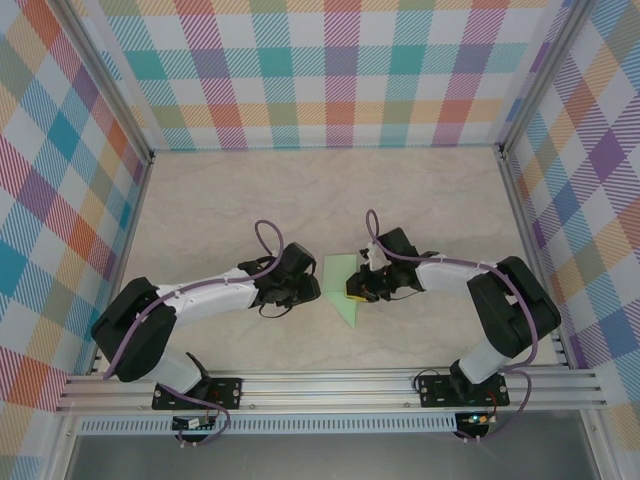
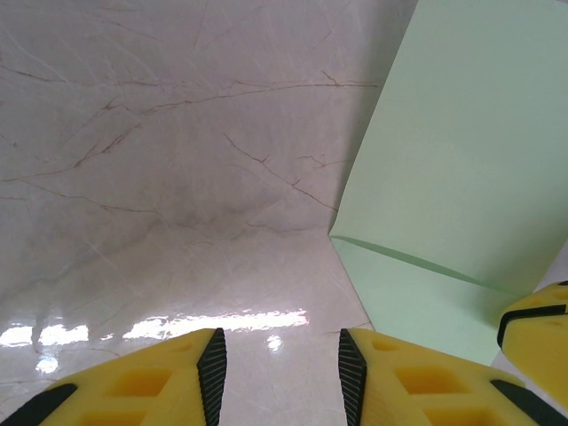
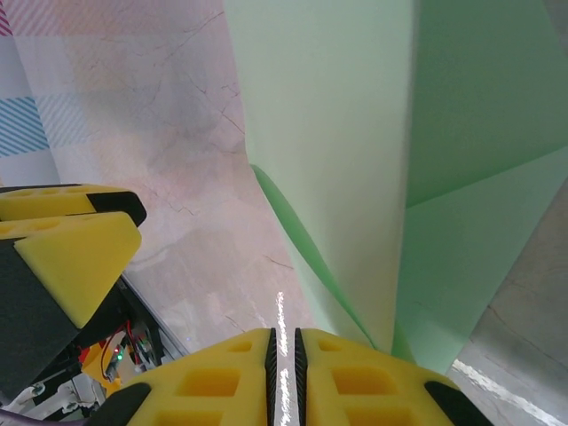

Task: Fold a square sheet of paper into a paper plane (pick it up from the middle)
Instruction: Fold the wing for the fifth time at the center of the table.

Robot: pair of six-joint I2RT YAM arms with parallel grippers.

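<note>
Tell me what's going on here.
Two robot arms are folding green paper on the table. The paper is partly folded, with one flap standing up. The right gripper, jaws nearly closed, is at the base of that flap; whether it pinches the paper is unclear. The left gripper is open over bare table beside the paper.

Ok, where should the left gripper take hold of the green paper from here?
Probably the paper's raised flap, at the free edge facing the left gripper, coming in from that side. The flap stands off the table, so its open, empty jaws could straddle it; the lower layer lies flat.
</note>
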